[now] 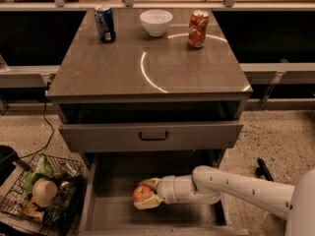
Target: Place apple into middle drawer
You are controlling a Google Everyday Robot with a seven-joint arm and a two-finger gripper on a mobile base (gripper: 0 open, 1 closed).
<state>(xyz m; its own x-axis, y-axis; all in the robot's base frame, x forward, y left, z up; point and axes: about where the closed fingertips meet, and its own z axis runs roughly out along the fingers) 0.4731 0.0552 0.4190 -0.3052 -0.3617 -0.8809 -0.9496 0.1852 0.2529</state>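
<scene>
Noted: gripper [148,196] pinching the apple [141,192] low inside the open middle drawer [115,216], left of centre; recommend lowering onto its floor before releasing, to prevent rolling

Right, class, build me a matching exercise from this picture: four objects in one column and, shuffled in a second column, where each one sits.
Objects
1 apple
2 white bowl
3 blue can
4 red-orange can

Places
A back of the cabinet top, picture right
B held in the gripper, over the middle drawer floor
C back of the cabinet top, picture left
D back of the cabinet top, between the cans

Pairs: 1-B, 2-D, 3-C, 4-A
</scene>
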